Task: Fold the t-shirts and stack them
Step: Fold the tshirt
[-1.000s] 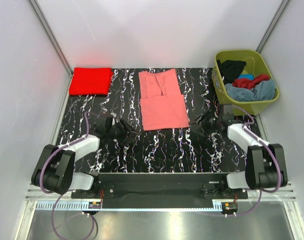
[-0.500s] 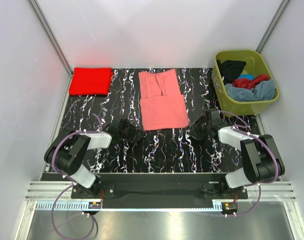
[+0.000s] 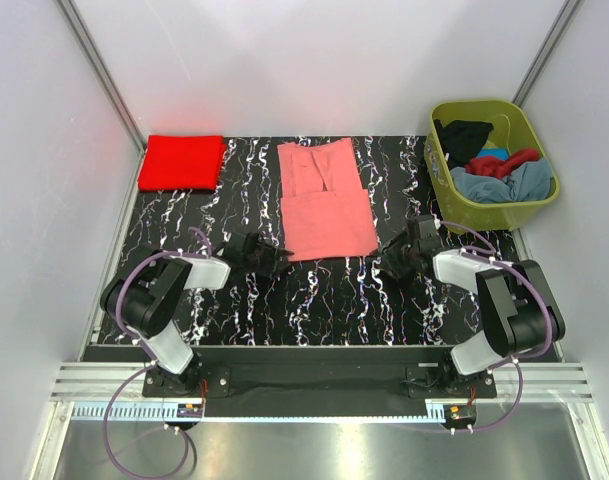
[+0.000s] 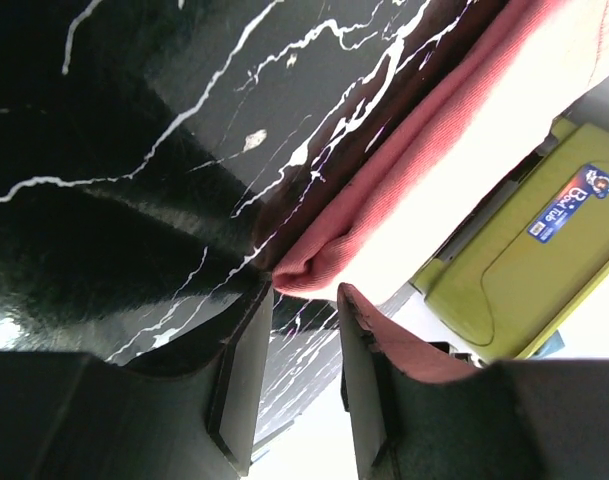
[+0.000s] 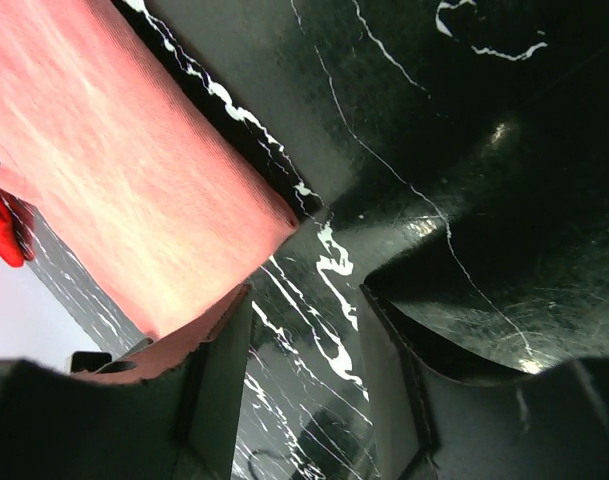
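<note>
**Both grippers at the near corners of the pink shirt**

The salmon pink t-shirt (image 3: 324, 205) lies flat in the middle of the table (image 3: 334, 300). It forms a compact rectangle running from the far edge toward the arms, and its nearer half shows as a smooth doubled panel. The bright red t-shirt (image 3: 181, 161) sits folded into a neat rectangle at the far left corner, well apart from the pink one. More cloth is heaped in the olive-green tub (image 3: 494, 212) at the far right: a black piece (image 3: 464, 133), a dark red piece (image 3: 504, 162) and a grey-blue piece (image 3: 509, 185), all crumpled together.

The left gripper (image 3: 274, 257) is low on the table at the shirt's near left corner. In the left wrist view its fingers (image 4: 246, 370) stand a narrow gap apart, and the rolled corner of the shirt (image 4: 304, 275) lies right at their mouth. Whether any cloth is between them cannot be told. The tub's wall (image 4: 504, 270) and its blue label (image 4: 574, 195) show beyond.

The right gripper (image 3: 396, 258) is at the shirt's near right corner. In the right wrist view its fingers (image 5: 219, 370) are partly open over bare table. The shirt's corner (image 5: 284, 215) lies just ahead of one fingertip, and nothing is held between them
</note>
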